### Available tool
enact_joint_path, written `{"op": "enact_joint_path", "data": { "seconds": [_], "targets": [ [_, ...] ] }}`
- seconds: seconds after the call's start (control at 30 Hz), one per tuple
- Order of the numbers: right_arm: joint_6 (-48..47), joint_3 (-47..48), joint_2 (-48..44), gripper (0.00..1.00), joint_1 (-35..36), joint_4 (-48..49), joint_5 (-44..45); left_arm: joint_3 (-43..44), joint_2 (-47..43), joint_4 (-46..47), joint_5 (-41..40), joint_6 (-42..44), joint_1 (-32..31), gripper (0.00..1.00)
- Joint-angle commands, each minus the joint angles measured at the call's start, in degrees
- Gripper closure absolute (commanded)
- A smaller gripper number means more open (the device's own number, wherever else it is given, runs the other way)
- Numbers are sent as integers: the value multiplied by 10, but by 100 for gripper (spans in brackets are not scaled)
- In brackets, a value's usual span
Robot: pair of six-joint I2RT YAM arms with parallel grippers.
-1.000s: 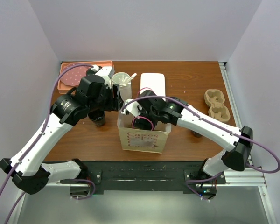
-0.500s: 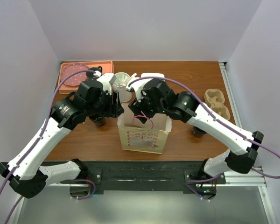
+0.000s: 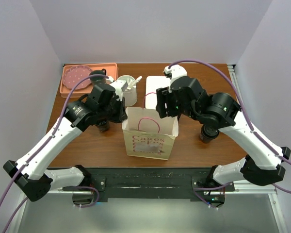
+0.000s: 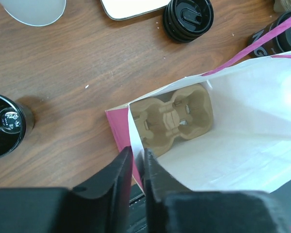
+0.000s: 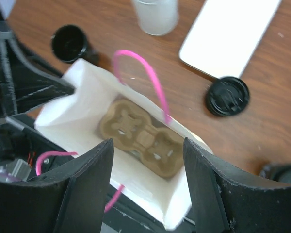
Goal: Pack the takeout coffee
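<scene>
A white paper bag (image 3: 150, 138) with pink handles stands open at the table's near middle. A brown two-cup carrier (image 4: 172, 119) lies flat on its bottom. My left gripper (image 4: 138, 154) is shut on the bag's left wall, the paper pinched between the black fingers; in the top view it (image 3: 123, 114) sits at the bag's left rim. My right gripper (image 5: 146, 145) hovers open above the bag's mouth, holding nothing, over the carrier (image 5: 143, 138). Black coffee cups stand left of the bag (image 3: 103, 126) and right of it (image 3: 207, 134).
A white rectangular tray (image 3: 157, 85) lies behind the bag. A translucent cup (image 3: 128, 90) stands beside it. A pink tray with a dotted plate (image 3: 80, 77) is at the back left. White walls close in the table on three sides.
My right gripper has risen out of the bag and drawn back, leaving the carrier inside. My left gripper has shut on the bag's left wall.
</scene>
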Motion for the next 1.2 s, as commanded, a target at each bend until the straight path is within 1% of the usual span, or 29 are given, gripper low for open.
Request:
{"op": "enact_joint_path", "data": {
  "seconds": [0.0, 0.07, 0.17, 0.2, 0.23, 0.33, 0.4, 0.5, 0.53, 0.63, 0.67, 0.73, 0.77, 0.83, 0.87, 0.97, 1.03, 1.1, 1.13, 1.17],
  "targets": [
    [74, 65, 9, 37, 0, -122, 87, 20, 6, 17, 1, 17, -1, 92],
    [78, 73, 17, 36, 0, -163, 89, 35, 10, -1, -11, 15, -1, 99],
    [87, 59, 26, 36, 0, -189, 76, 47, 11, -24, -11, 10, -1, 100],
    [94, 39, 24, 37, 0, -188, 66, 50, 10, -28, -26, 6, -2, 100],
    [97, 25, 17, 37, 0, -184, 65, 53, 10, -31, -29, 4, -2, 100],
    [111, -26, 6, 40, -1, -150, 53, 62, 10, -39, -25, -8, -1, 92],
    [122, -51, 2, 42, -1, -123, 45, 58, 10, -38, -21, -15, -1, 91],
    [128, -70, 16, 44, -1, -107, 36, 48, 7, -40, -29, -25, -1, 98],
    [127, -75, 20, 45, -1, -102, 35, 48, 5, -42, -43, -29, -1, 100],
    [125, -77, 35, 53, -1, -90, 47, 45, -6, -41, -67, -38, -1, 100],
    [122, -76, 37, 60, -1, -78, 56, 44, -6, -44, -72, -39, -1, 100],
    [112, -67, 50, 66, -6, -72, 69, 42, -4, -45, -87, -41, 0, 100],
    [107, -63, 59, 72, -8, -68, 79, 40, -4, -46, -91, -43, -1, 100],
    [90, -49, 79, 75, -13, -61, 90, 41, -3, -44, -102, -48, 0, 100],
    [85, -46, 85, 79, -16, -53, 93, 45, -2, -42, -107, -50, 0, 99],
    [68, -27, 105, 83, -30, -38, 91, 57, 4, -40, -126, -49, 3, 97],
    [61, -18, 116, 84, -38, -34, 89, 68, 10, -44, -130, -48, 6, 94],
    [59, -1, 123, 84, -42, -37, 85, 72, 16, -48, -126, -49, 9, 89],
    [59, 4, 126, 82, -43, -38, 82, 71, 15, -48, -117, -50, 8, 83],
    [62, 12, 129, 75, -43, -42, 82, 70, 11, -48, -111, -50, 8, 80]
  ]
}}
